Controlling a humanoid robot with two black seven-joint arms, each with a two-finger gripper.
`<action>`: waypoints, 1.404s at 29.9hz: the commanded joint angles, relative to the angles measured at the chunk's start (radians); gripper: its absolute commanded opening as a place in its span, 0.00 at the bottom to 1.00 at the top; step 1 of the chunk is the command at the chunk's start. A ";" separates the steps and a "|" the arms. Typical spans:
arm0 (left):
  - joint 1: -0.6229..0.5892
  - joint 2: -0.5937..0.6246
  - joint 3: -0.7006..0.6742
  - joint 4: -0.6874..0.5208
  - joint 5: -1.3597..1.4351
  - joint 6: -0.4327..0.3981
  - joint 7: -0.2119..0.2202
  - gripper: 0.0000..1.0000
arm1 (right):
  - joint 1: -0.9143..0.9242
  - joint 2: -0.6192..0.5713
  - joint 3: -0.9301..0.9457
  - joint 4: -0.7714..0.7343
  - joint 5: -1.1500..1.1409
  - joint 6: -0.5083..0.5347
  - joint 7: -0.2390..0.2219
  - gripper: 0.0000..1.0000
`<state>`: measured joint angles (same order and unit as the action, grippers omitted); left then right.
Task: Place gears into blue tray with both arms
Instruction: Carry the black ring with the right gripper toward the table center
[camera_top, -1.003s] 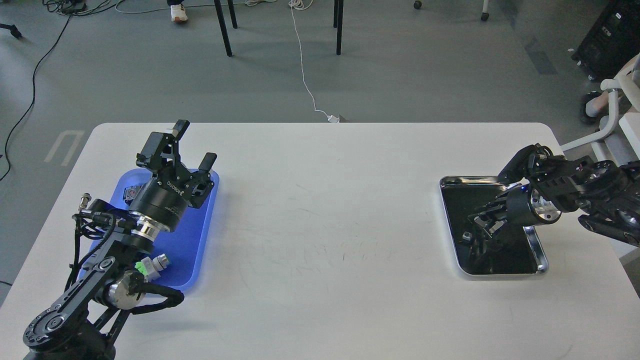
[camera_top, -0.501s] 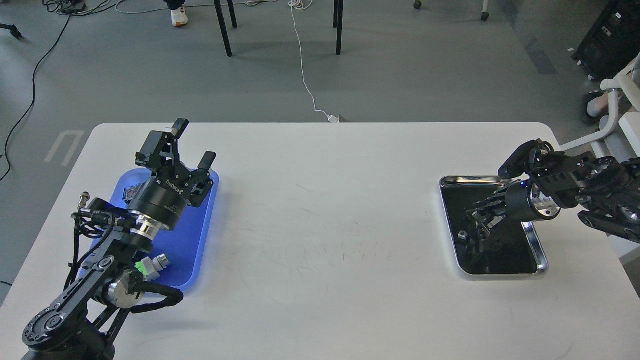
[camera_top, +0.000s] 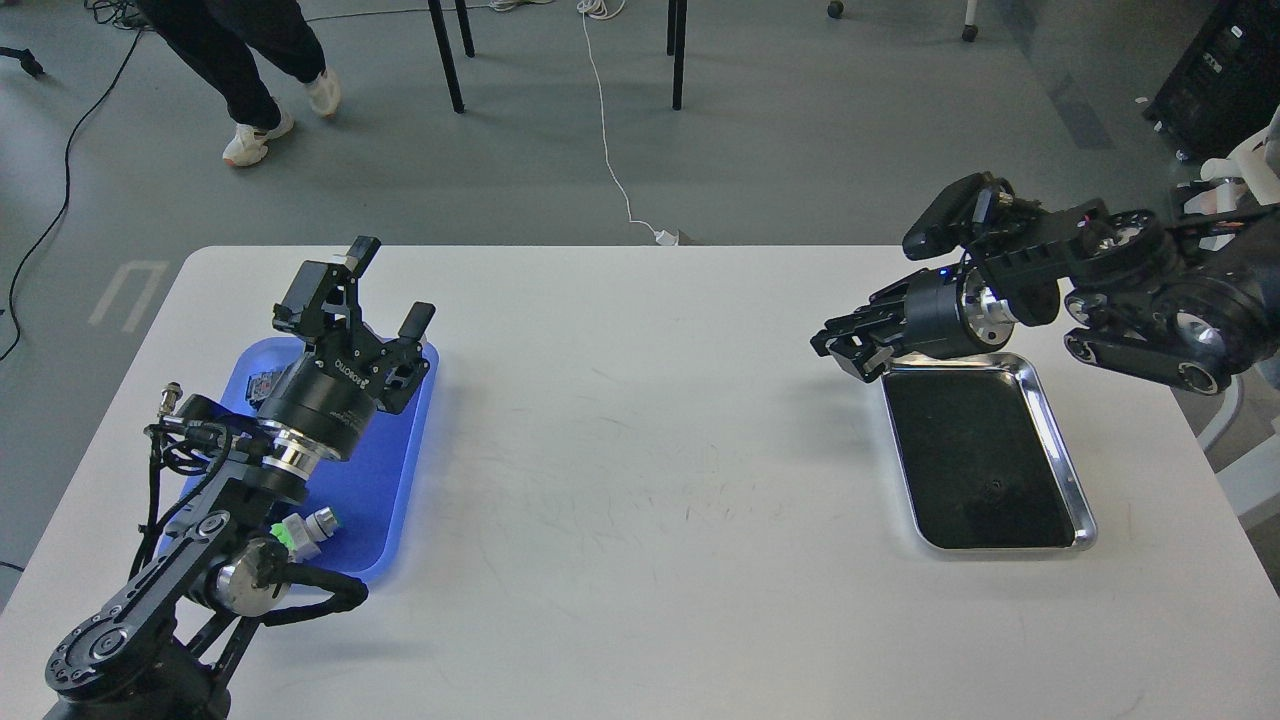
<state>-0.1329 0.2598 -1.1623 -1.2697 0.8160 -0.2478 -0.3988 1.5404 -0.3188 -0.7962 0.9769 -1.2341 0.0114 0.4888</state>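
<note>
The blue tray (camera_top: 385, 470) lies at the table's left. Above its far end my left gripper (camera_top: 388, 290) is held open, nothing between its fingers. My right gripper (camera_top: 848, 350) hovers just beyond the far left corner of the silver tray (camera_top: 1060, 440), pointing left. Its dark fingers lie close together and I cannot see whether they hold anything. One tiny black gear (camera_top: 995, 487) rests on the silver tray's black inside. No gear shows in the blue tray, though my left arm hides part of it.
A green-capped push button (camera_top: 300, 530) lies at the blue tray's near end, and a small dark part (camera_top: 262, 385) at its far left. The white table (camera_top: 650, 480) lies bare between the trays. A person's legs (camera_top: 250, 60) are on the floor beyond.
My right gripper has lifted out of the silver tray and swung up and to the left. A small piece seen at the tray's left is gone. The left arm has hardly moved. A person walked in.
</note>
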 joint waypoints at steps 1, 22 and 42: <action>0.003 0.007 -0.003 -0.008 0.000 0.001 0.000 0.98 | 0.001 0.121 -0.021 -0.023 0.037 -0.004 0.000 0.18; 0.016 0.029 -0.016 -0.020 -0.003 0.001 -0.005 0.98 | -0.105 0.319 -0.158 -0.112 0.162 -0.163 0.000 0.18; 0.018 0.029 -0.028 -0.019 -0.005 0.001 -0.005 0.98 | -0.134 0.319 -0.187 -0.112 0.163 -0.182 0.000 0.24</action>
<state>-0.1150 0.2883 -1.1904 -1.2890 0.8115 -0.2470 -0.4035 1.4084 0.0001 -0.9833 0.8657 -1.0705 -0.1698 0.4886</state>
